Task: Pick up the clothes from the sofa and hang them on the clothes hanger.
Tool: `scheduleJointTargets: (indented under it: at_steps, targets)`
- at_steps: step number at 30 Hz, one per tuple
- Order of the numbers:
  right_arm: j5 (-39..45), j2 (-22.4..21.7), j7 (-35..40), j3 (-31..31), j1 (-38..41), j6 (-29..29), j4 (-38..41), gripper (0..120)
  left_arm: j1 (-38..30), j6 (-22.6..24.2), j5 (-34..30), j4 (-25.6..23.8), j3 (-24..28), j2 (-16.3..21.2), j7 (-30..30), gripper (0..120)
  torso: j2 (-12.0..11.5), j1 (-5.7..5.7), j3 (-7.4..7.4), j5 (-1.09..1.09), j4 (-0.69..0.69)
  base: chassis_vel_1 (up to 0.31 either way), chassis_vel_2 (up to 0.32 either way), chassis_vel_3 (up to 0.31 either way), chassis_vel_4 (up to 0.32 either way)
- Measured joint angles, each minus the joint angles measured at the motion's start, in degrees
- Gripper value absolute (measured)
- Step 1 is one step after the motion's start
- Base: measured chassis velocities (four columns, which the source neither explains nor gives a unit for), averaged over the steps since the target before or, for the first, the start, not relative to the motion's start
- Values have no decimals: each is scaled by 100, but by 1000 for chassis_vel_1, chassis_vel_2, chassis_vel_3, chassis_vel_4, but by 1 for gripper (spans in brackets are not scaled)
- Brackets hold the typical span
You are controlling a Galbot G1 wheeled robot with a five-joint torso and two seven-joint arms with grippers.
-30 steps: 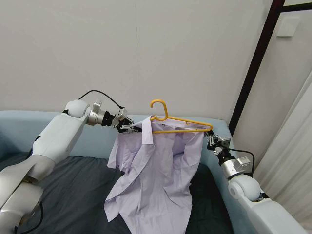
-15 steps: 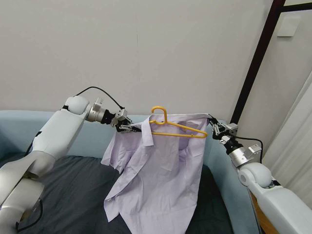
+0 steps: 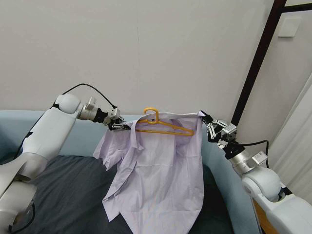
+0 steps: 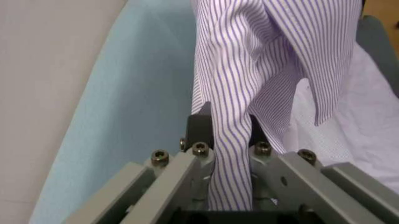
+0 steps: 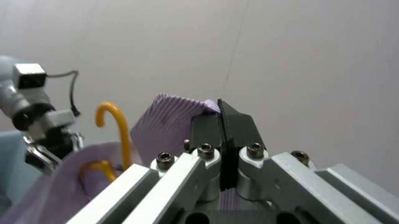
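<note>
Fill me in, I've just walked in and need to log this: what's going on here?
The robot holds a purple-striped shirt spread between its two grippers above the sofa. The left gripper is shut on one shoulder of it, the right gripper on an edge of the cloth. A yellow hanger sits across the shirt's open neck, hook up. The shirt's tail hangs down toward the dark seat.

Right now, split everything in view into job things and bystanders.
Job: striped shirt, yellow hanger, sofa, left gripper shut on the shirt, right gripper shut on the shirt.
Bystanders: white wall, dark pole, curtain.
</note>
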Motion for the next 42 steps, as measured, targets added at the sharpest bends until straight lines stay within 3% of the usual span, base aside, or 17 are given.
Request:
scheduleJointTargets:
  at_steps: [4,7,13,20,27,42]
  targets:
    - [29,173,-41,-100,-171,123,45,0,195,108,-70,-47,-14,-151,-341,1,0,0,0,1,0,0,0,0,0]
    - [-53,328,-35,-224,-392,205,48,0,355,295,-466,-58,29,-295,-637,1,0,0,0,2,2,0,0,0,0]
    - [-599,638,459,-426,-688,132,-199,0,465,597,-1076,-48,136,-583,-653,1,0,0,0,2,-1,0,0,0,0]
    - [-1040,773,605,-488,-872,98,-407,0,280,625,-1119,47,231,-668,-480,1,0,0,1,2,1,0,0,0,0]
    - [-1344,863,215,-555,-1068,207,-554,0,-220,599,-1100,297,508,-636,-2,1,0,0,1,0,2,0,0,0,0]
    - [-1434,1097,-128,-909,-979,151,-781,0,-353,681,-1101,251,583,-623,-48,1,0,0,1,0,1,0,0,0,0]
